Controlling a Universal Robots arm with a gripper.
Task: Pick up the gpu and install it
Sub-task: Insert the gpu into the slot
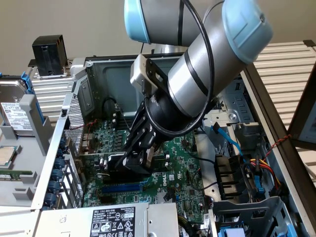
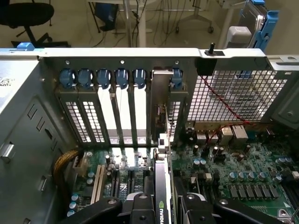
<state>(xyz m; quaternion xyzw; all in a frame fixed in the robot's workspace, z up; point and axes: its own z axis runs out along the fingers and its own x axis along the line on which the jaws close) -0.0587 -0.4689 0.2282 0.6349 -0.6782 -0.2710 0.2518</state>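
Note:
The gpu (image 2: 162, 186) stands on edge between my fingers, its green board and black shroud running toward the case's rear wall. Its metal bracket (image 2: 160, 107) stands upright in one rear slot opening, with its top tab level with the rail. My gripper (image 2: 163, 212) is shut on the gpu, one finger on each side. In the exterior view my gripper (image 1: 136, 158) reaches down into the open computer case and holds the black gpu (image 1: 123, 167) low over the green motherboard (image 1: 185, 163), beside a blue expansion slot (image 1: 121, 188). Whether the card's edge sits in a slot is hidden.
Blue retention clips (image 2: 103, 77) and perforated slot covers (image 2: 86, 119) line the rear wall beside the bracket. A power supply (image 1: 123, 219) lies along the case's near edge. Drive cage and cables (image 1: 247, 168) crowd the exterior view's right. A hard drive (image 1: 15, 111) lies at its left.

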